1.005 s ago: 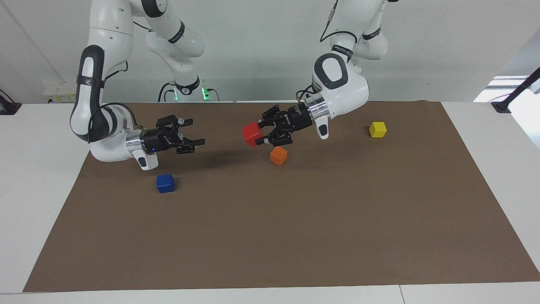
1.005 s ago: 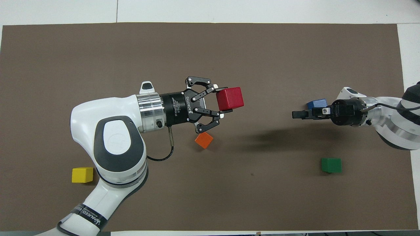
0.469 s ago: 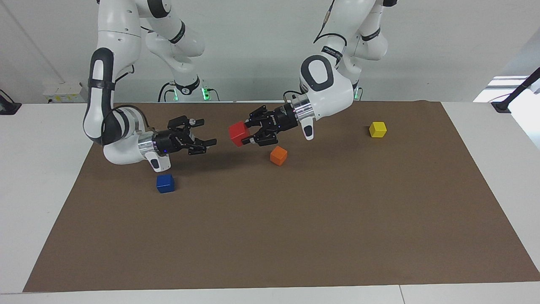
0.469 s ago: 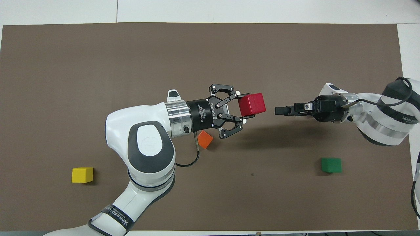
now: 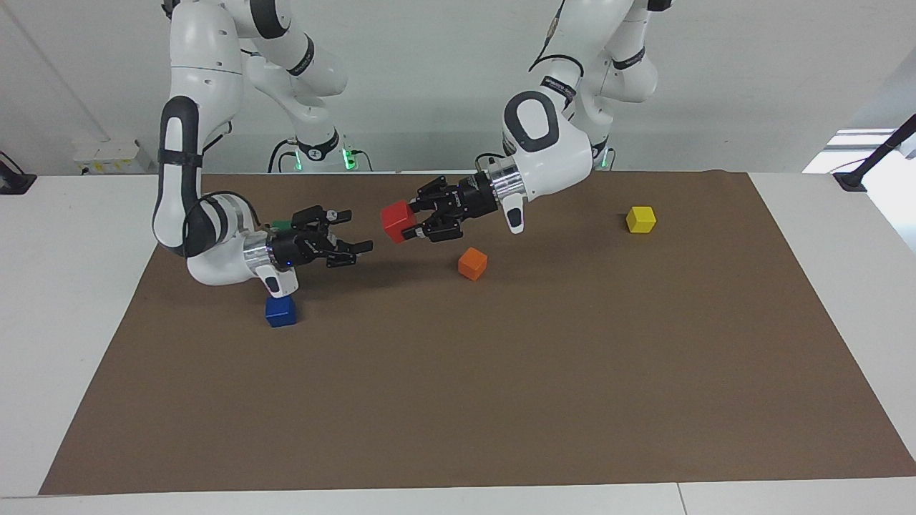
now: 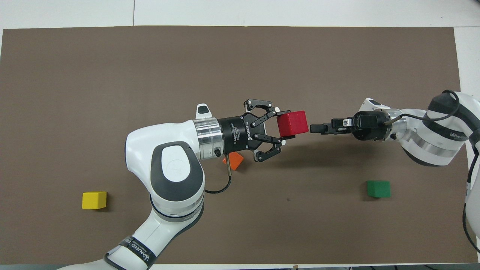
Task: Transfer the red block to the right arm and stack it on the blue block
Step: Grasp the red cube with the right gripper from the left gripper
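Grippers closer: left gripper (image 5: 403,229) holds red block (image 5: 398,221); right gripper (image 5: 360,252) seemingly open.

Small orange cube (image 5: 472,263) mid brown paper mat (image 5: 501,400); small yellow cube (image 5: 640,219) toward left arm's end; small green cube (image 6: 378,188) toward right arm's end.

Blue block (image 5: 280,311) shows only in the facing view, its top edge partly covered by the right arm's wrist; in the overhead view that arm hides it fully. Green block (image 6: 378,188) is almost wholly hidden in the facing view. Orange block (image 6: 235,160) is only slightly covered by the left arm overhead. Both arms' upper links run out of frame.
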Robot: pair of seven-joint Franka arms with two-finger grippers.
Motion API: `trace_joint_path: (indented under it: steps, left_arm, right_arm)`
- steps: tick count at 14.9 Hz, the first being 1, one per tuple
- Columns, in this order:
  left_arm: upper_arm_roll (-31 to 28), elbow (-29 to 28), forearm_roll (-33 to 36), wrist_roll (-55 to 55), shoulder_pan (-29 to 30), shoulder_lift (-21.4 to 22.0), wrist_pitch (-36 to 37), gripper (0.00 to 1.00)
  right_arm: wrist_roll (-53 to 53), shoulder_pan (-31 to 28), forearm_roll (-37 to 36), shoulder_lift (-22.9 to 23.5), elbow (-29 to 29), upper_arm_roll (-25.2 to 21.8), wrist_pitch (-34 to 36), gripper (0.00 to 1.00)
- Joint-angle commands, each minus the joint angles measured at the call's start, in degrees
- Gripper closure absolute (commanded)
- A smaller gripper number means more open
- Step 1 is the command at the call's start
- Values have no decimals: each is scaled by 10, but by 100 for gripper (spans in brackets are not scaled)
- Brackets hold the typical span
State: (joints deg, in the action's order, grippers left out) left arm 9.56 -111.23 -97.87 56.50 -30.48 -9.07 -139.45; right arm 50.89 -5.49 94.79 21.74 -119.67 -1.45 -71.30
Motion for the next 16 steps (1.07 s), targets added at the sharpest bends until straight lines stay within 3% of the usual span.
trace_joint_path:
  steps: [1, 16]
  left_arm:
    - [-2, 7, -17, -18, -10, -3, -13, 100]
    - [-2, 7, -18, -19, -17, -4, -22, 100]
  right_arm:
    - [12, 17, 27, 7, 1, 0, 5, 0]
    - [13, 66, 80, 6, 1, 0, -17, 0]
